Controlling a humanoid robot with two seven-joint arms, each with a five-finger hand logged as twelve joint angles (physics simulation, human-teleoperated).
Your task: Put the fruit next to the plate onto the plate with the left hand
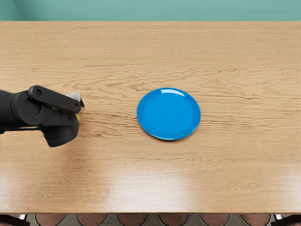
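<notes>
A round blue plate (169, 113) lies flat on the wooden table (188, 56), a little right of the middle, with nothing on it. My left hand (63, 120) comes in from the left edge and sits well to the left of the plate. Only a thin yellow sliver of the fruit (78, 117) shows at the hand's right side; the dark hand covers the rest. I cannot tell from this view whether the hand grips the fruit. The right arm is out of view.
Bare wood lies between the hand and the plate. The table's front edge runs along the bottom of the picture, and a teal wall stands behind the far edge.
</notes>
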